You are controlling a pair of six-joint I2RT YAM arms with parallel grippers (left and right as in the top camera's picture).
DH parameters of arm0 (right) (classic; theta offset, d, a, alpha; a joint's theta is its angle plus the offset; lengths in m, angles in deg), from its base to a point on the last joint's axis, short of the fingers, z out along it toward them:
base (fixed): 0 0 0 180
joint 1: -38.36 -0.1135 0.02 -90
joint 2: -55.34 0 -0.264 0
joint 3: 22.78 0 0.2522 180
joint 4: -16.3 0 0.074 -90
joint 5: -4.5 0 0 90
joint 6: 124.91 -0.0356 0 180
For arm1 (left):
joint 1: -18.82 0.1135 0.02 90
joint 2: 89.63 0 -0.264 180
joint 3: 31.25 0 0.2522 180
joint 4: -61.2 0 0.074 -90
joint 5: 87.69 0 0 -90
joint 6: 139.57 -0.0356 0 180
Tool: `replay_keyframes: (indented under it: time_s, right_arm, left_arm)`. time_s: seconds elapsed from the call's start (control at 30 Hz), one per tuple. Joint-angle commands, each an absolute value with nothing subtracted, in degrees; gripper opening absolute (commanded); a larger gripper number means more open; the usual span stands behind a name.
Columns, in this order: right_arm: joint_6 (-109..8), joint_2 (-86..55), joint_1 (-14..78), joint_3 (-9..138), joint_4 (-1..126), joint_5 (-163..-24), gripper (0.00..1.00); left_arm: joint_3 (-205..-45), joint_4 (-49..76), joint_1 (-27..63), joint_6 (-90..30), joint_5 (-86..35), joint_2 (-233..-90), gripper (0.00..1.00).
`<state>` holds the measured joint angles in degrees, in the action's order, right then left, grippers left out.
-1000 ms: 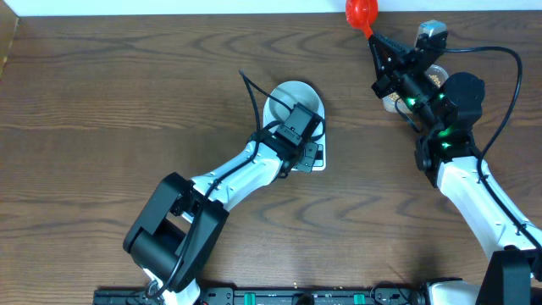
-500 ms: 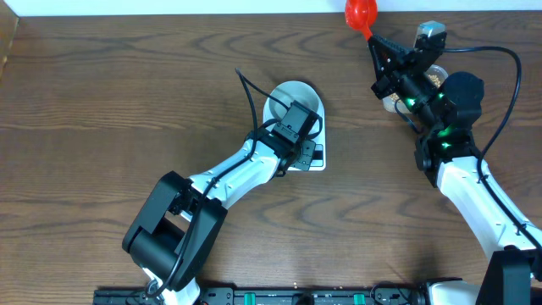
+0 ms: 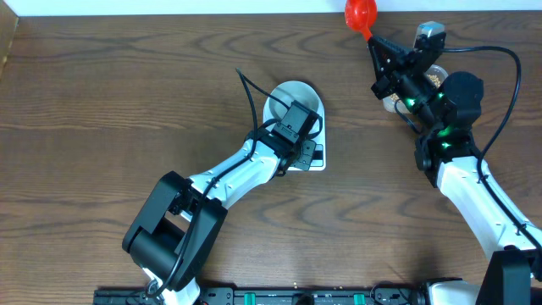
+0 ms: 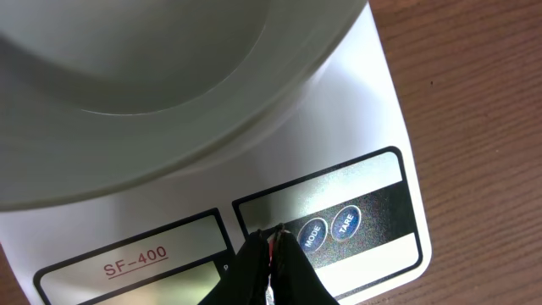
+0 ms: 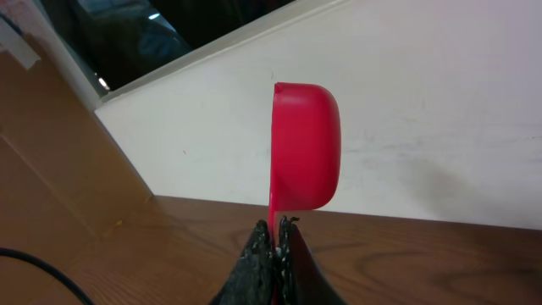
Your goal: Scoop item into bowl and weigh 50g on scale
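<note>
Bright red scoop [image 5: 305,144]; white scale [image 4: 373,135] with black-outlined panels, blue round buttons [image 4: 312,235] and red lettering [image 4: 135,259]; pale bluish-white bowl [image 4: 169,93]; dark brown table [image 3: 102,102] with streaky wood grain; plain off-white wall [image 5: 440,102]

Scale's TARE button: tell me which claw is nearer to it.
Left. The left claw sits shut close to the TARE button, over the front panel of the scale; the right claw is far off across the table, shut on a red scoop.
</note>
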<state>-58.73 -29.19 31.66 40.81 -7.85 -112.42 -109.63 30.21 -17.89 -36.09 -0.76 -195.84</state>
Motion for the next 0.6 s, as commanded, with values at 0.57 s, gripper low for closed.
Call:
replay_keyframes:
  time_s: [0.57]
  right_arm:
    - [-58.0,-29.4,32.0,41.5,-7.8,-111.1,0.01]
  left_arm:
    - [-109.3,30.5,-17.8,-36.9,-1.7,-198.2,0.07]
